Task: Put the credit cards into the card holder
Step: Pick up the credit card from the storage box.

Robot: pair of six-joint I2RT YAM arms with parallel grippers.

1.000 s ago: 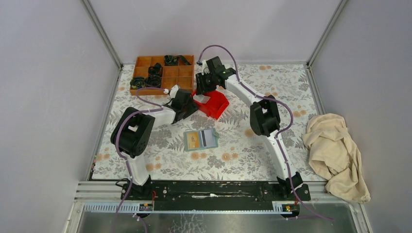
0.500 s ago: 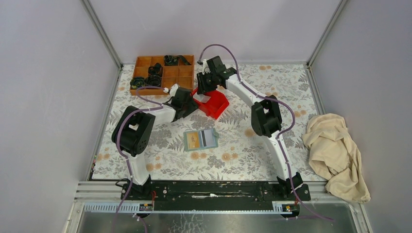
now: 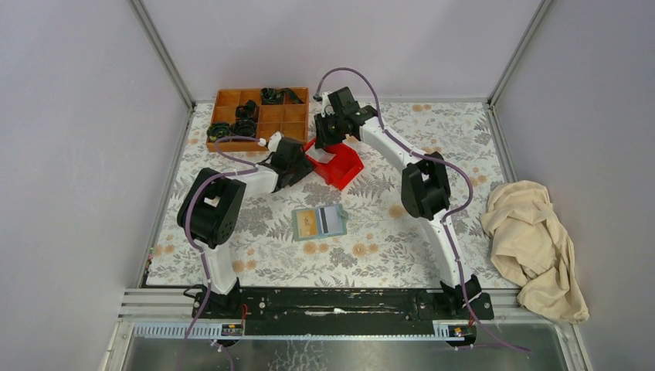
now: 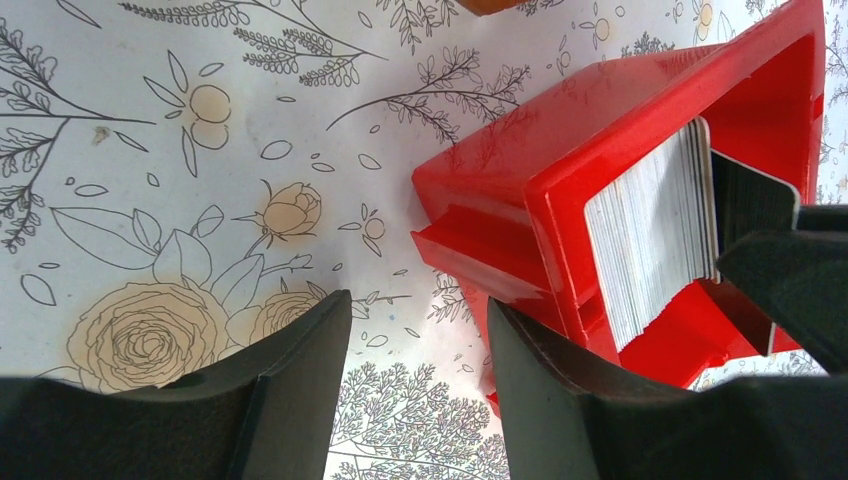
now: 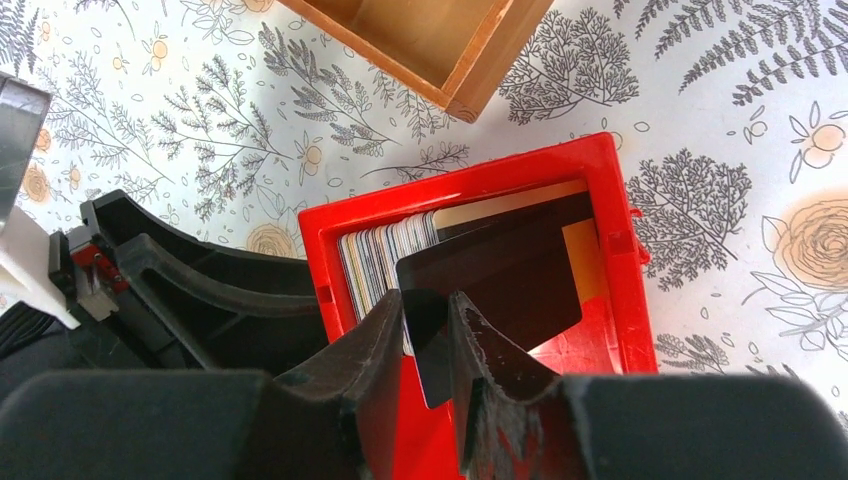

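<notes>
The card holder lies open on the floral table, a yellow-tan card and a pale grey card with a dark stripe showing in its pockets. A stack of credit cards stands on edge in the red bin. My right gripper reaches into the bin, and a dark card tilts out of the stack between its fingers. The jaws are narrow but still stand a little apart. My left gripper is open beside the bin, its right finger against the bin's outer wall, holding nothing.
A brown wooden compartment tray with black parts stands behind the bin at the back left. A beige cloth lies off the mat at the right. Grey walls enclose the table on three sides.
The right gripper's jaws have narrowed around the dark card in the bin. Both arms have shifted only slightly. The card holder has not moved.
</notes>
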